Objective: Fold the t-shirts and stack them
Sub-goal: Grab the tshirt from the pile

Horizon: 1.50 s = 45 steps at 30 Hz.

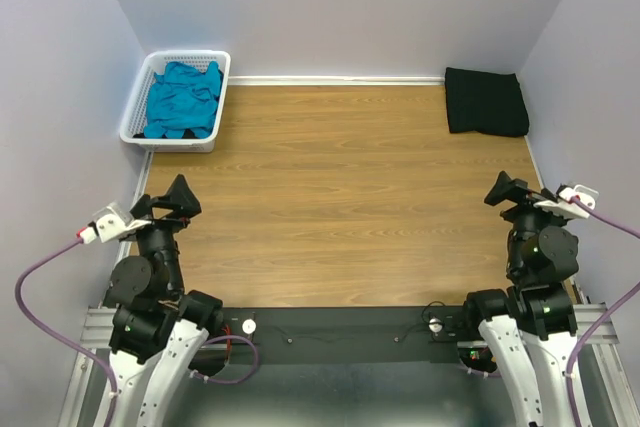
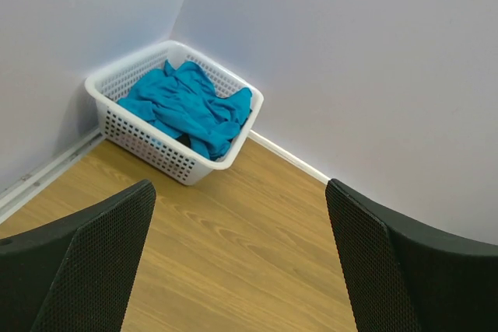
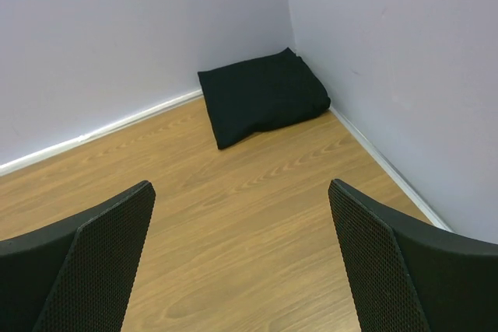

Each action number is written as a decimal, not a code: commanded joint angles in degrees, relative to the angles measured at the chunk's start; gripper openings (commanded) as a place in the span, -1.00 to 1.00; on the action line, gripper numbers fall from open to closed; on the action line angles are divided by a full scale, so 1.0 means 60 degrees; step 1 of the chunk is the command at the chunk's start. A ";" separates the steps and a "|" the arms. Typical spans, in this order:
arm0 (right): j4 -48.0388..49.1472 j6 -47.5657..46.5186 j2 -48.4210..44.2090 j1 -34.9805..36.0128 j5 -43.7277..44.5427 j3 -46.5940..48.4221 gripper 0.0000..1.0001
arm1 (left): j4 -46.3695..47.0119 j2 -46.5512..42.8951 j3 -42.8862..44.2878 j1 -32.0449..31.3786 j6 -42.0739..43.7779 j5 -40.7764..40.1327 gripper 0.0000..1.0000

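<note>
Poised at near edge of desk (image 1: 340, 207), left end effector (image 2: 240, 186) and right end effector (image 3: 240, 184) both released, empty. Next, likely: lifting crumpled teal t-shirt (image 1: 183, 99) from far-left-corner basket (image 1: 135, 112).

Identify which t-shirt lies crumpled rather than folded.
The teal-blue t-shirt, bunched up inside the white basket in the far left corner. The black garments in the far right corner lie folded flat on the table.
</note>
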 commanded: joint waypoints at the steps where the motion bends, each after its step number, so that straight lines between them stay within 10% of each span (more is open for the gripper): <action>1: 0.0252 0.0148 -0.0155 0.0078 -0.0219 -0.0108 1.00 | 0.0701 0.0590 -0.0232 0.0072 0.0390 0.1090 0.97; 12: 0.0076 0.1364 0.0636 0.0078 -0.1214 0.0025 1.00 | 0.1845 0.6270 0.1771 0.0072 -0.0035 0.3858 0.97; 32: 0.0091 0.1321 0.1164 0.0957 -0.1128 -0.0313 1.00 | -0.2326 1.7842 1.2260 0.3909 -0.0283 0.4227 0.94; 45: 0.0149 0.1175 0.1193 0.1103 -0.0908 -0.0459 1.00 | -0.2432 1.9603 1.1955 0.4643 -0.0664 0.3905 0.80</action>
